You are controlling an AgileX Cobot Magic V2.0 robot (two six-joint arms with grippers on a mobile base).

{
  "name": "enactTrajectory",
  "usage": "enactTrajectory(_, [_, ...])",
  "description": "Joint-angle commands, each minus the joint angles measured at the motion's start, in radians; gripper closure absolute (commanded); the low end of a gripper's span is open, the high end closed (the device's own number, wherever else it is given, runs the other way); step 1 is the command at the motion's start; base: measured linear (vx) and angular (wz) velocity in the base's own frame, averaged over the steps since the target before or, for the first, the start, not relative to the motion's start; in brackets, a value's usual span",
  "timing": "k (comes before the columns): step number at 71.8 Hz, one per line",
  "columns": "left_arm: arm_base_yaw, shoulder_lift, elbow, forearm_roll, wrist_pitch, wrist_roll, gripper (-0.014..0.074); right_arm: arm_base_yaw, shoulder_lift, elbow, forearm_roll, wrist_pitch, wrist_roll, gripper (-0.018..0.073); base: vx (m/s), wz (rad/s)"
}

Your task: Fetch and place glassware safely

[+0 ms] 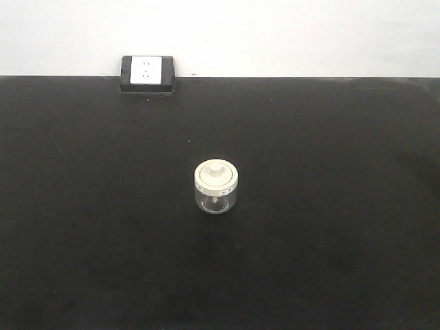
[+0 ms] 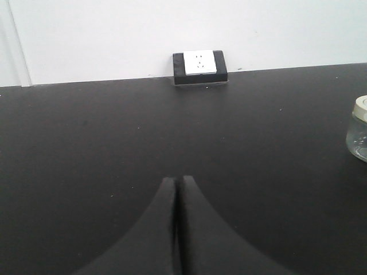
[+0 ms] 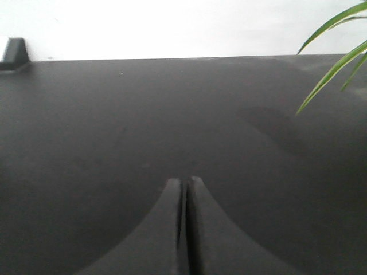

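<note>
The left gripper is seen pressed shut on nothing, low over the black tabletop; the right gripper is likewise closed and empty. The lidded glass jar is left standing upright mid-table, apart from both, probably so either arm may reach it. A wall socket is set behind.

Left gripper and right gripper — both closed, empty, held low.

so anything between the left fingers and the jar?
No. In the left wrist view, only bare black table separates the shut left fingers from the jar at the right edge.
</note>
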Motion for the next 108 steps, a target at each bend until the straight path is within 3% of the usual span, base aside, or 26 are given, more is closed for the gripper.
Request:
enactTrajectory(1, [-0.006,-0.011,0.026,-0.008,-0.071,-0.007,0.0603,-0.017,-0.014,0.02,0.016,-0.081,-0.089,0.0563,0.0,0.0])
enactTrajectory(108, [-0.006,-0.011,0.026,-0.008,-0.071,-0.007,0.0603,-0.016,-0.014,0.02,0.015,-0.071,-0.089,0.0563,0.0,0.0])
